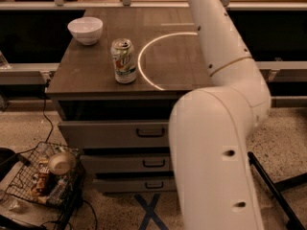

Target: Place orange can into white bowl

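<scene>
The white bowl (86,29) sits at the back left corner of the brown cabinet top (96,71). A white and green 7UP can (123,61) stands upright in front of it, near the cabinet's front edge. The orange can is not in view. My white arm (216,123) fills the right half of the view and runs up past the top edge. The gripper is out of view beyond that edge.
A bright white arc (148,56) is marked on the cabinet top. Drawers (150,132) lie below. A wire basket (43,176) with a tan bowl and clutter stands on the floor at the left. Black legs (273,186) cross the floor at the right.
</scene>
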{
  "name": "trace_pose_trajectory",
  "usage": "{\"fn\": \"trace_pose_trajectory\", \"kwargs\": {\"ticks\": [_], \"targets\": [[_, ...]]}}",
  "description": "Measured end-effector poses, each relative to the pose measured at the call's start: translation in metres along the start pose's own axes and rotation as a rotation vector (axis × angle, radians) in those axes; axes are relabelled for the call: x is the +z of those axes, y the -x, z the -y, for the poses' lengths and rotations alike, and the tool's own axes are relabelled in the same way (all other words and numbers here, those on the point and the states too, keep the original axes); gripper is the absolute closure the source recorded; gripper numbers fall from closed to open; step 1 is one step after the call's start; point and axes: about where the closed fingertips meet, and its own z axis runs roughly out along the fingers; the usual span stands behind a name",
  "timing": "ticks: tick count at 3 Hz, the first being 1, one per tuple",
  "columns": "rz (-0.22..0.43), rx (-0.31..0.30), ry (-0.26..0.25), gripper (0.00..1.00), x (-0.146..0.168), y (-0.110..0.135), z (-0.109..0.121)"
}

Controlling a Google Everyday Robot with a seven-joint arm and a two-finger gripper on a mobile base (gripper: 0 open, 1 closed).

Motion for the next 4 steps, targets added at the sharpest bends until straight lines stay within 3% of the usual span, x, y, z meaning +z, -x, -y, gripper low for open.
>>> {"fn": "trace_pose_trajectory", "kwargs": {"ticks": [1, 2, 3, 4], "targets": [[-0.022, 0.025, 0.002, 1.00, 0.035, -0.022, -0.008], [-0.083, -0.013, -0.023, 1.00, 0.064, -0.050, -0.015], [-0.084, -0.013, -0.023, 1.00, 0.064, -0.050, -0.015], [-0.117, -0.029, -0.014, 1.00, 0.077, -0.066, -0.020]]}}
